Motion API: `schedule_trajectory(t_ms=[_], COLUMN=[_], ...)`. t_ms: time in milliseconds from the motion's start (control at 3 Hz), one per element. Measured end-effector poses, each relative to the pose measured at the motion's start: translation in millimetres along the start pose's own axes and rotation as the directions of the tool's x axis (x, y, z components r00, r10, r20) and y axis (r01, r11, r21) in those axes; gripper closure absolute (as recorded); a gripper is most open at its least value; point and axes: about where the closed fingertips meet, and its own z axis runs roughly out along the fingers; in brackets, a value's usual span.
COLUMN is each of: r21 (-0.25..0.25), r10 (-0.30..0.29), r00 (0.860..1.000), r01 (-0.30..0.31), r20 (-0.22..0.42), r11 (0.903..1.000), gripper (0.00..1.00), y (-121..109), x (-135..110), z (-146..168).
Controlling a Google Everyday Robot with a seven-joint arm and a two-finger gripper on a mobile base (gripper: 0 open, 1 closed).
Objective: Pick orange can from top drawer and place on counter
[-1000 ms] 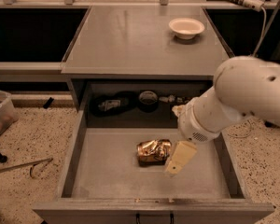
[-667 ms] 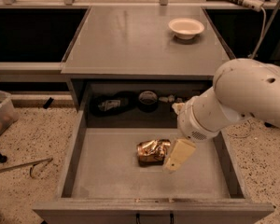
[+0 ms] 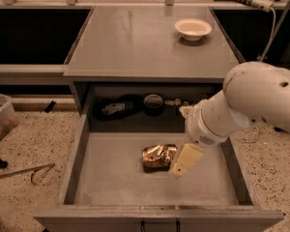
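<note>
Inside the top drawer (image 3: 76, 163): the orange can (image 3: 158, 157) lies crumpled on its side, about mid-floor and a little right of centre, clear of every wall.
Gripper (image 3: 184, 160): low in the drawer at the can's right end, its cream tip touching or just beside the can; it stands fully open.
Step in hand: the grasp, by my reading.
Doing it well: straddle the can across its narrower width, close gently since dented sides may slip or crush, then lift clear of the counter's front edge.
Counter (image 3: 135, 37): above the drawer, with a white bowl (image 3: 193, 29) at its far right; set the can down apart from it.
</note>
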Motion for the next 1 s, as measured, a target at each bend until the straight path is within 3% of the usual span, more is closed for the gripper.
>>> schedule_trajectory(t_ms=[667, 1000], r21=[0.06, 0.057], r10=[0.037, 0.085], r00=[0.991, 0.975], r01=[-0.045, -0.098], r20=[0.128, 0.203], r11=[0.9972, 0.9935], gripper=[0.0, 0.0], y=[-47.1, -62.5], x=[-3.5, 2.7], z=[45.9, 70.3])
